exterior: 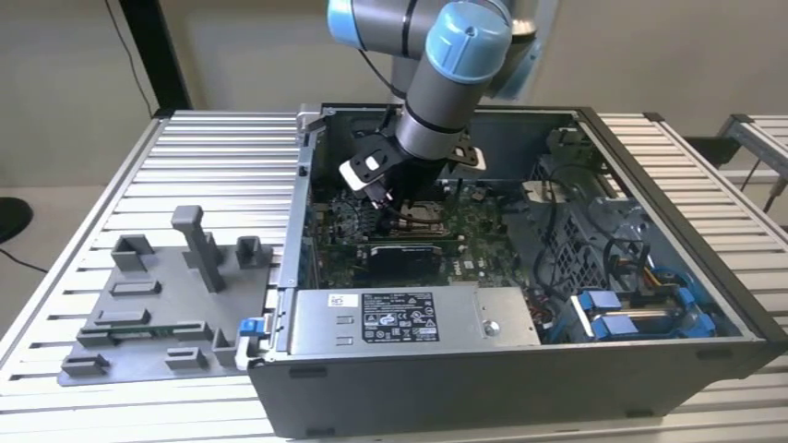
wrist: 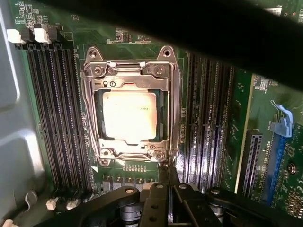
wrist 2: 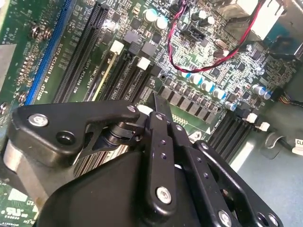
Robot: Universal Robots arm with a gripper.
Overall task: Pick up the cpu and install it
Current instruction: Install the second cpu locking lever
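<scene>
One cpu (wrist: 129, 117) was seen seated mid-frame inside the socket (wrist: 131, 106); the pincer (wrist: 163, 176), clenched empty, was best kept square above.

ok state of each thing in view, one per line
cpu: seated flat in the socket
socket frame: around the cpu
gripper: above the board, beside the socket, holding nothing
computer case: side open
fixture tray: outside the case
</scene>
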